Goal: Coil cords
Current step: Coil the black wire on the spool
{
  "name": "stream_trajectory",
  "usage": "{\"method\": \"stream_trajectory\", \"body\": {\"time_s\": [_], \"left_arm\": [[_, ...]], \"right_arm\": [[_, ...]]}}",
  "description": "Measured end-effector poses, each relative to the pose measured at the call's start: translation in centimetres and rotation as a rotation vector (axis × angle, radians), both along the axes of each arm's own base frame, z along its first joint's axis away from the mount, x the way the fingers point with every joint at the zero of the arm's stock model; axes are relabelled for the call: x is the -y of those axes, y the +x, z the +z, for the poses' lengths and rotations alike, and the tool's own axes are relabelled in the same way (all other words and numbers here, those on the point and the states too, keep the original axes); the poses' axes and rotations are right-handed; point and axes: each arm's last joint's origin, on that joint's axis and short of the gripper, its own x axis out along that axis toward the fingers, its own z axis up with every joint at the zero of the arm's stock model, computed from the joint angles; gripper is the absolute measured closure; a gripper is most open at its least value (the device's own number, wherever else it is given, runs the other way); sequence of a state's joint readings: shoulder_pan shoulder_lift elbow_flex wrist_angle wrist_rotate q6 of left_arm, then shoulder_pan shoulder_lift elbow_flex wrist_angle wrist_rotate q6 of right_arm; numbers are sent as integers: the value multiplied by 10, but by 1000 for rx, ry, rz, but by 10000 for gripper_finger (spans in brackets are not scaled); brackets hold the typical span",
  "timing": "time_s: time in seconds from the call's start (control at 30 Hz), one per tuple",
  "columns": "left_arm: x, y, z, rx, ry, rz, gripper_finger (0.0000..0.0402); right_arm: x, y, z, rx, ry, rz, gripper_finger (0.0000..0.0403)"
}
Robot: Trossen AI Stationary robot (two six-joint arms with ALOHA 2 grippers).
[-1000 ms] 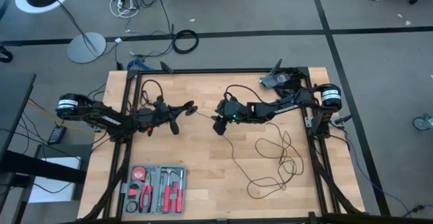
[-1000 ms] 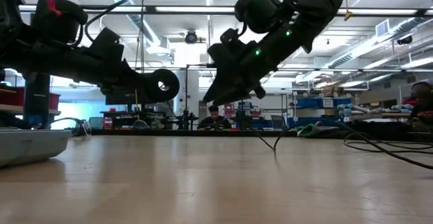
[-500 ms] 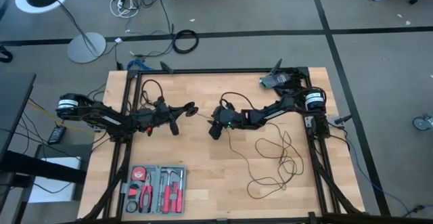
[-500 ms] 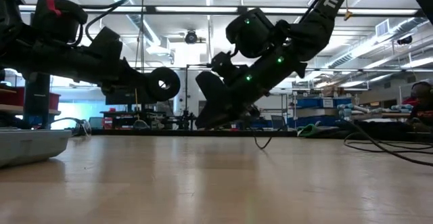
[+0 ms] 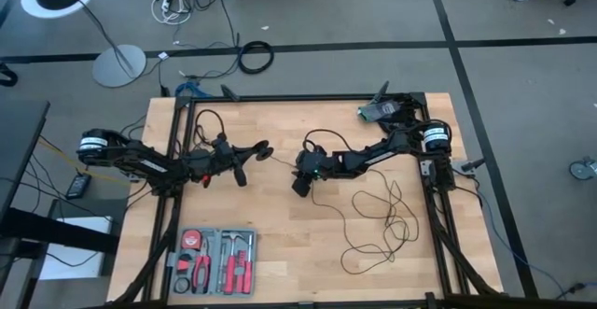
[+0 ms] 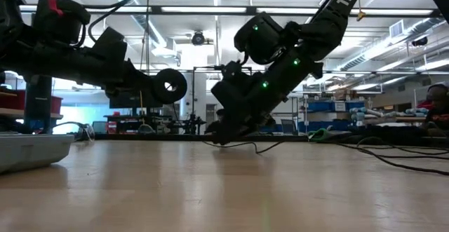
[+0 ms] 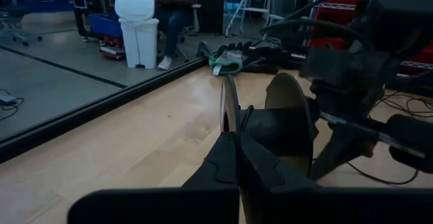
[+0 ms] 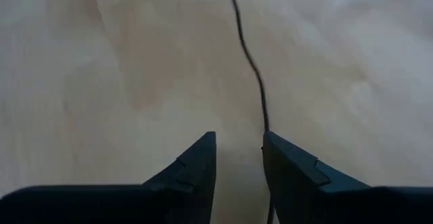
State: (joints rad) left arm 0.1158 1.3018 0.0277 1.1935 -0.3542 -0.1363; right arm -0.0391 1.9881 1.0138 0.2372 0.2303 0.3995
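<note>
The cord is a thin black wire lying in loose loops (image 5: 382, 217) on the wooden table's right half. Its round black puck (image 6: 170, 86) is lifted clear near the table's middle, in my shut left gripper (image 5: 257, 150), which points level toward the right. My right gripper (image 5: 299, 186) slants down, with its tips low over the table just right of the puck. Its fingers stand apart in the right wrist view (image 8: 238, 149). A stretch of the cord (image 8: 249, 61) runs along the wood and in between the fingers, close by one fingertip (image 8: 284, 158). My left gripper pinches the puck's thin disc rim (image 7: 226, 112) between its two fingers, coming level from the table's left. The puck stands on edge, clear of the table. My right gripper: I cannot tell whether the cord beside its fingertip touches it.
A grey tool tray (image 5: 213, 260) with red-handled tools sits at the table's near left. A green-and-black object (image 5: 378, 111) lies at the far right corner. Bare wood lies between the two grippers and toward the near edge. A person sits far beyond the table (image 7: 177, 1).
My right gripper has come down toward the table and tipped steeper, ending with its tips just above the wood. The stretch of cord that hung below it now lies on the table.
</note>
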Motion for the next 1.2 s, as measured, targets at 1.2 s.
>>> {"method": "stream_trajectory", "body": {"time_s": [1.2], "left_arm": [[1, 0, 20, 194, 49, -51, 401]], "right_arm": [[20, 1, 3, -17, -95, -36, 397]]}}
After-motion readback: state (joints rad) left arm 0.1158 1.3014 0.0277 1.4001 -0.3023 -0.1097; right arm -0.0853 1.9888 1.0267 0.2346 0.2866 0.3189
